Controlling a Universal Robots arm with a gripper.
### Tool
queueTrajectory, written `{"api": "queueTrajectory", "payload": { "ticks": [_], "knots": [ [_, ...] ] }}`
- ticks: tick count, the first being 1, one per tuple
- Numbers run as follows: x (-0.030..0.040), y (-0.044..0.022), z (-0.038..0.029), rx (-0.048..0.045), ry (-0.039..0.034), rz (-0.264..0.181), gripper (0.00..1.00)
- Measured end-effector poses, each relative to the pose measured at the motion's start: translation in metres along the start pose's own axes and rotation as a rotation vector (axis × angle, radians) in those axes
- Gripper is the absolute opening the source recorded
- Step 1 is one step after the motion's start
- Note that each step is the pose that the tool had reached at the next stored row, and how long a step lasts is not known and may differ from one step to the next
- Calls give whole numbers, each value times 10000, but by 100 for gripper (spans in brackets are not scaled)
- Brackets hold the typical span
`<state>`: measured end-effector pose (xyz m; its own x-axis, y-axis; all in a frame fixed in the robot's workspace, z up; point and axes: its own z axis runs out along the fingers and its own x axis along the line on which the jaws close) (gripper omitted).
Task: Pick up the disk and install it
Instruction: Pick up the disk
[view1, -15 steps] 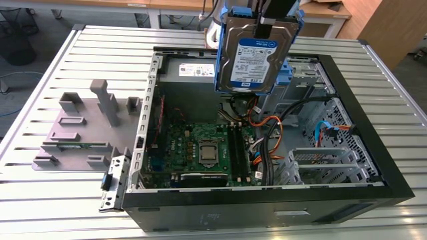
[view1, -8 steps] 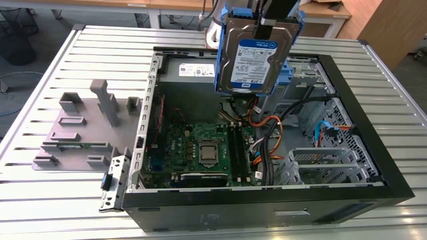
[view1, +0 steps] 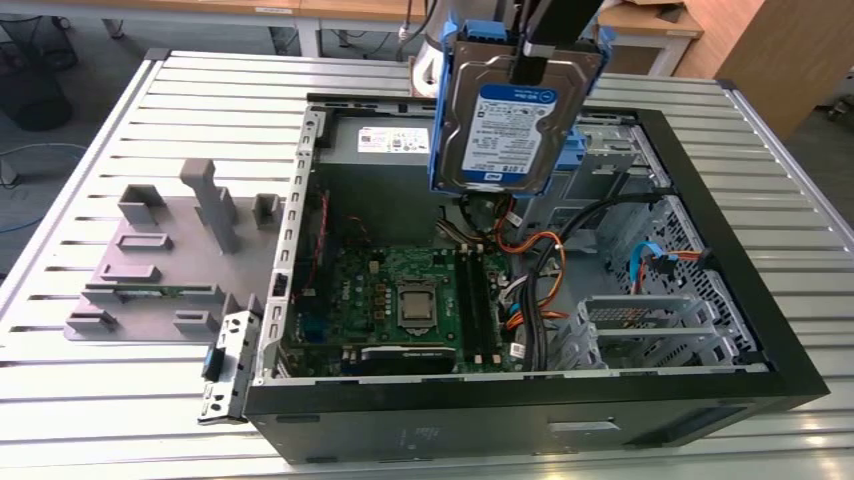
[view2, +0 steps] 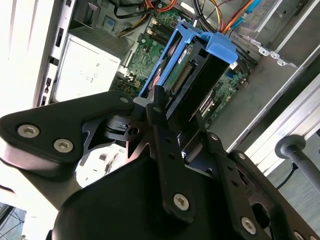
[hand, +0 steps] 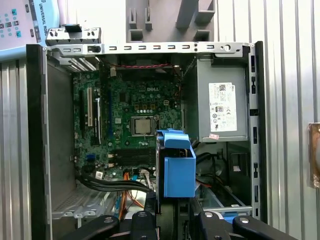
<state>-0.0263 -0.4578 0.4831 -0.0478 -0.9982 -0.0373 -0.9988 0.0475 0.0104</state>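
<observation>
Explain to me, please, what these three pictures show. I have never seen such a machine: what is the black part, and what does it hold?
A robot is working over an opened desktop machine. The exterior view comes from a camera off the arm. It shows the computer case lying open on a slatted metal table, with a grey plastic fixture beside it at the exterior view's left. The two wrist views come from cameras on the arm itself, looking past the gripper into the case. The black gripper is shut on the disk, a silver hard drive in a blue frame, and holds it in the air over the case. Inside are the green motherboard and the grey power-supply box.
</observation>
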Motion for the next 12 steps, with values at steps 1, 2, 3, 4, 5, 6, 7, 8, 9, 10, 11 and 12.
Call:
{"api": "queueTrajectory", "payload": {
  "ticks": [1, 2, 3, 4, 5, 6, 7, 8, 9, 10, 11, 12],
  "knots": [
    [12, -1, -1, 0, 2, 0, 35],
    [24, -1, -1, 0, 2, 0, 35],
    [38, -2, -1, 0, 3, -1, 35],
    [51, -3, -2, 0, 3, 0, 35],
    [66, -3, -2, 0, 5, 0, 35],
    [81, -4, -3, 1, 6, 0, 35],
    [97, -5, -3, 0, 7, 0, 35],
    [117, -6, -4, 0, 9, -1, 35],
    [137, -7, -5, 0, 10, 0, 35],
    [155, -7, -6, 0, 11, 0, 35],
    [173, -9, -6, 1, 11, 0, 35],
    [188, -9, -7, 1, 13, -1, 35]
  ]
}}
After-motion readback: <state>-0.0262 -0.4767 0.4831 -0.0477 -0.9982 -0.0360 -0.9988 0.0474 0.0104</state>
